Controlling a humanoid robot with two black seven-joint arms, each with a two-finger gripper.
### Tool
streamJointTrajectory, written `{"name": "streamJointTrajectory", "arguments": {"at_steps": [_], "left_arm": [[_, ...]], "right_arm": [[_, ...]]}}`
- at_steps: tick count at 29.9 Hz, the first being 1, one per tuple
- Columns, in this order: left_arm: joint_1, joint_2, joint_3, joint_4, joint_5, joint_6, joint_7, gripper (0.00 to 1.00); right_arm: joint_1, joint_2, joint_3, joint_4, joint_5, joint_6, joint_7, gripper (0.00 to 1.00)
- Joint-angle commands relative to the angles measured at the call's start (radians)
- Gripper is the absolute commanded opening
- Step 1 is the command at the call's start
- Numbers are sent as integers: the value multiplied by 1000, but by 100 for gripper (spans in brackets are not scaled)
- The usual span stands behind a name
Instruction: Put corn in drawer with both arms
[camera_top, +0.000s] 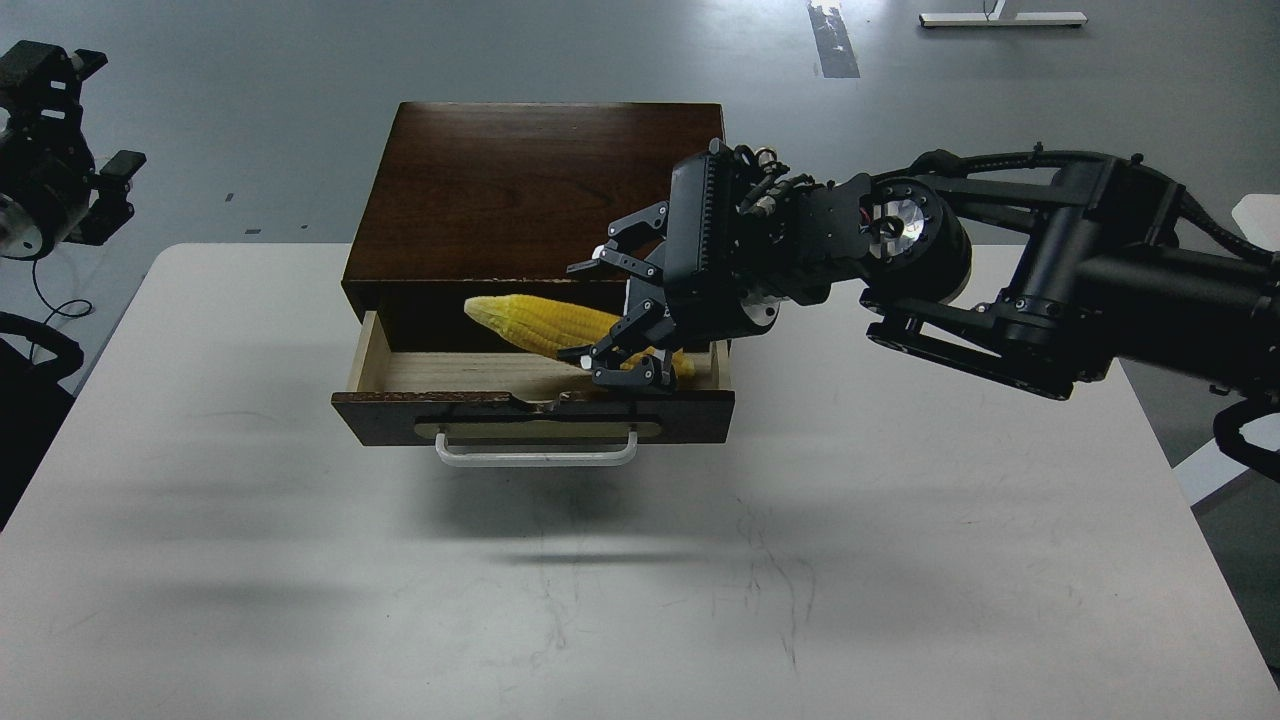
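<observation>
As we inspected the head view, we found the drawer (400, 372) pulled open from the dark wood cabinet (540, 190), which stood on the far middle of the white table (300, 560). Its dark front with the white bar handle (536, 455) faced the near side, and the pale wood floor inside was exposed.

We noted the corn (540, 322) lying slantwise over the open drawer, its pointed tip toward the left and raised, its thicker end low at the right of the drawer. Whether the cob rested on the drawer floor we could not tell.

Our right arm (1050, 280) reached in from the right edge, and our right gripper (618, 315) was over the right part of the drawer. Its fingers were spread: the upper one (625, 238) stood clear above the cob, the lower one (625, 370) sat at the cob's thick end, at the near side. The jaws were not closed on the corn.

Our left gripper (110, 185) was held off the table at the far left edge, well apart from the drawer. It appeared dark and small; it was open.
</observation>
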Motion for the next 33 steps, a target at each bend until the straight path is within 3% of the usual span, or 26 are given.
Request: {"name": "streamJointTrajectory", "arguments": {"at_steps": [1, 6, 12, 15, 16, 22, 26, 30, 33], "left_arm": [[0, 9, 0, -3, 0, -1, 0, 98], [0, 18, -6, -15, -1, -3, 0, 98], [0, 39, -11, -52, -11, -17, 2, 98], [1, 41, -11, -52, -14, -29, 3, 98], [3, 41, -12, -52, -15, -38, 2, 98], [8, 39, -11, -52, -15, -46, 2, 98], [8, 38, -12, -52, -15, -49, 2, 98], [8, 38, -14, -53, -18, -98, 2, 98], [8, 35, -14, -53, -40, -105, 2, 98]], "right_arm": [[-6, 1, 3, 1, 2, -9, -2, 96], [-6, 2, 69, 1, 48, -32, -8, 96], [-20, -13, 273, 7, 455, -28, -117, 96], [-26, -73, 333, 4, 843, -25, -186, 96], [-43, -114, 345, 5, 982, -25, -229, 96], [-246, -219, 500, 2, 1316, -19, -330, 97], [-330, -266, 554, -4, 1411, -19, -356, 97], [-409, -328, 608, -48, 1693, 43, -392, 98], [-478, -329, 661, -96, 1776, 64, -402, 99]]}}
